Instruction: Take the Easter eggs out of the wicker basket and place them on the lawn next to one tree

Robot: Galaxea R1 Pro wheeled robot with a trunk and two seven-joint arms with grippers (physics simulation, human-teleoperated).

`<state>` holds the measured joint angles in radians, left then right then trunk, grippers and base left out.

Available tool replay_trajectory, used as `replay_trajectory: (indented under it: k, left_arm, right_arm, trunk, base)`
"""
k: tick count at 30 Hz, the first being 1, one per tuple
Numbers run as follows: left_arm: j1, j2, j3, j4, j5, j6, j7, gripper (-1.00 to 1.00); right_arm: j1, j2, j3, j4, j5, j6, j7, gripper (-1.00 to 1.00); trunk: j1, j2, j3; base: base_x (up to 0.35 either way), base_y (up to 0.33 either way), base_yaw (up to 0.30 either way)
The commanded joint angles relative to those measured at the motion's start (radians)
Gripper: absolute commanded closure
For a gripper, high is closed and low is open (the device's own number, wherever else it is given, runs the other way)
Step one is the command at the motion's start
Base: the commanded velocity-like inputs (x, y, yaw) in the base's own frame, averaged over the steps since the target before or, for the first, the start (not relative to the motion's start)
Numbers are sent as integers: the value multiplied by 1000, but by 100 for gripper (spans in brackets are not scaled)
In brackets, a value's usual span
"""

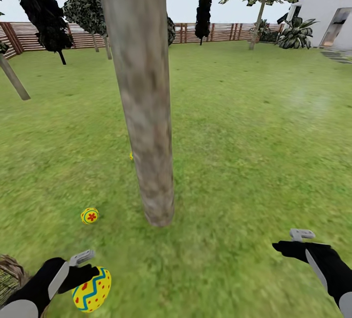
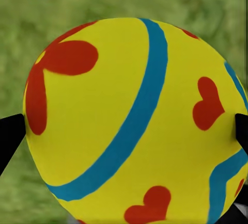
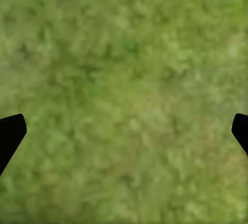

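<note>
The left arm reaches forward low over the lawn [image 1: 244, 127], its left gripper [image 1: 90, 279] clamped on an Easter egg [image 1: 92, 289] whose long axis tilts up toward the tree [image 1: 142, 98]; the egg is yellow with a blue-green zigzag and red marks. A second egg [image 1: 89, 216] lies beside the trunk's foot. The right gripper [image 1: 288, 247] hovers over grass, jaws spread and empty.

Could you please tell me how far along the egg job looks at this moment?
One Easter egg already lies on the lawn beside the tree, and a yellow speck behind the trunk may be another, though it is too hidden to tell. The left pincer holds an egg above the grass, yet to be set down. The right pincer is open.
</note>
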<state>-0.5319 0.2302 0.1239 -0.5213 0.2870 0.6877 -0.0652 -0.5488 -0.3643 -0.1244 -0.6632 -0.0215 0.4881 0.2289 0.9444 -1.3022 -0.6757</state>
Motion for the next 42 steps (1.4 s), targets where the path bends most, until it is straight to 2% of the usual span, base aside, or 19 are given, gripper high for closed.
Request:
replay_trajectory:
  k: [1, 9, 11, 13, 16, 19, 22, 24, 40, 42]
  left_arm:
    - [0, -5, 5, 1, -5, 6, -5, 100]
    - [0, -15, 3, 5, -5, 6, -4, 100]
    - [0, -26, 3, 6, -6, 6, -4, 100]
    - [0, -30, 2, 6, -6, 6, -4, 100]
    - [0, -31, 2, 6, -6, 6, -4, 100]
    - [0, -32, 3, 7, -6, 6, -4, 100]
    - [0, -32, 2, 7, -6, 6, -4, 100]
    - [0, -32, 2, 7, -6, 6, -4, 100]
    - [0, -34, 1, 6, -6, 6, -5, 100]
    - [0, -36, 0, 7, -6, 6, -5, 100]
  right_arm:
    - [0, 0, -3, -1, -2, 6, 4, -100]
    - [0, 11, 0, -1, 4, 10, 2, -100]
    - [0, 15, 6, -8, 40, 10, 4, -100]
    - [0, 19, 30, -13, 75, 11, 4, -100]
    - [0, 28, 54, -20, 91, -2, 2, -100]
    - [0, 41, 58, -21, 93, -26, 2, -100]
    - [0, 41, 59, -20, 93, -101, 7, -100]
    - [0, 41, 59, -19, 93, -121, 8, -100]
    - [0, 39, 57, -22, 92, -125, 10, -100]
    - [0, 40, 58, -45, 92, -121, 10, -100]
  trunk:
    - [4, -8, -4]
    - [35, -64, -29]
    - [42, -78, -35]
    - [50, -92, -42]
    - [61, -113, -51]
    - [73, -134, -60]
    - [84, -155, -70]
    - [92, -169, -76]
    - [153, -281, -126]
    - [161, -295, -133]
  base:
    - [0, 0, 0]
    - [0, 0, 0]
    - [0, 0, 0]
    - [0, 0, 0]
    - [0, 0, 0]
    - [0, 0, 0]
    - [0, 0, 0]
    - [0, 0, 0]
    - [0, 0, 0]
    - [0, 0, 0]
